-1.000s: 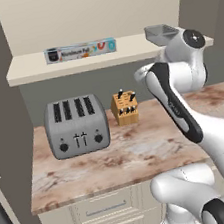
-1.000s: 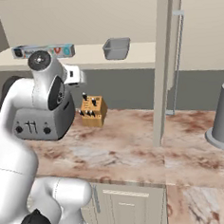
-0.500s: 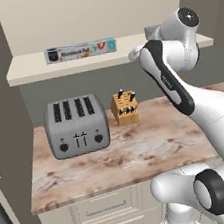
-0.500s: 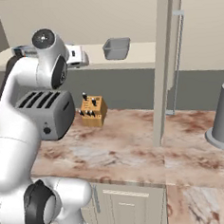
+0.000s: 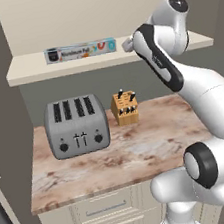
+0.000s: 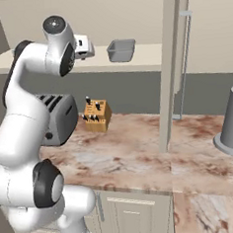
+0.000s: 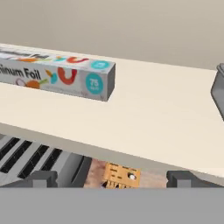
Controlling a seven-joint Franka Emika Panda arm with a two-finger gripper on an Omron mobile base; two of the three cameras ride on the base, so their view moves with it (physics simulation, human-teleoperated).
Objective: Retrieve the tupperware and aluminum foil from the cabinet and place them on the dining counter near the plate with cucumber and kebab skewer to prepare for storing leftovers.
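End effector (image 7: pixel 112 178) fingers spread apart, empty, facing the cream shelf (image 7: pixel 153 118); long grey-blue aluminum foil carton (image 7: pixel 57 76) at ten o'clock.

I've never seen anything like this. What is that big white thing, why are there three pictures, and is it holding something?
The white thing is a robot arm in a computer-drawn kitchen. Two pictures come from cameras riding on its base, behind it to the left and to the right, so they show one scene from two sides. The third comes from a camera on its hand, looking along the claw; the two dark tips at the bottom are its fingers, spread open and holding nothing.

On the cream cabinet shelf lies a long box of aluminum foil, and further right a small grey container. Below, on the marbled counter, stand a grey toaster and a wooden knife block. The arm is raised to shelf height, facing the foil.
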